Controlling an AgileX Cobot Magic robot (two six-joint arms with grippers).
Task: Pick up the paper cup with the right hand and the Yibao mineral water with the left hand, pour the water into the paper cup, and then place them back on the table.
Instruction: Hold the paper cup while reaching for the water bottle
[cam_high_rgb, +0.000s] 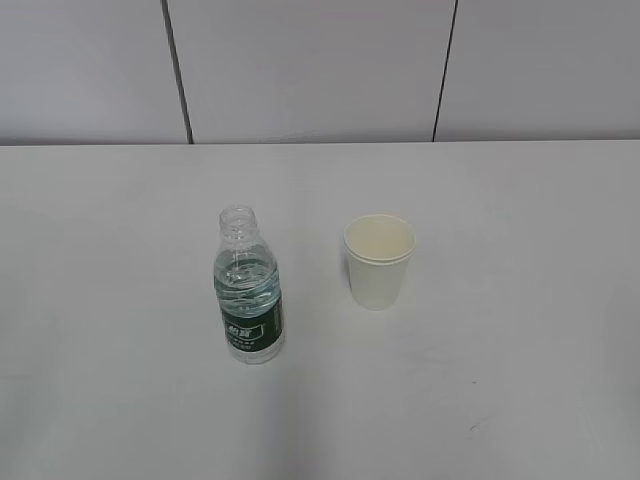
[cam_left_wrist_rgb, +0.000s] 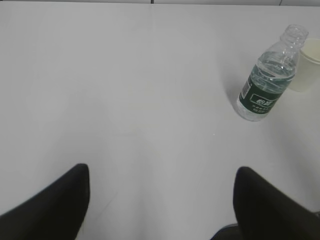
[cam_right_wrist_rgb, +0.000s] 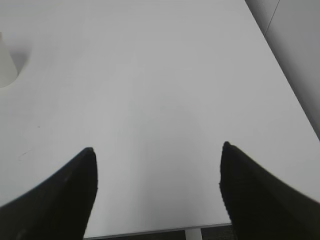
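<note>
Wrist views show left tool (cam_left_wrist_rgb: 161, 200) and right tool (cam_right_wrist_rgb: 157, 187) wide open, empty

— What sort of place is this?

— A bare test room or lab, by the look of it: a wide, plain white desk (cam_high_rgb: 520, 300) stands against a pale grey panelled wall (cam_high_rgb: 310, 70) split by dark vertical seams (cam_high_rgb: 177, 70).

— Anything homely about it?

— Only a water bottle (cam_high_rgb: 248, 290) and a paper cup (cam_high_rgb: 379, 262), standing apart on the desk.
</note>
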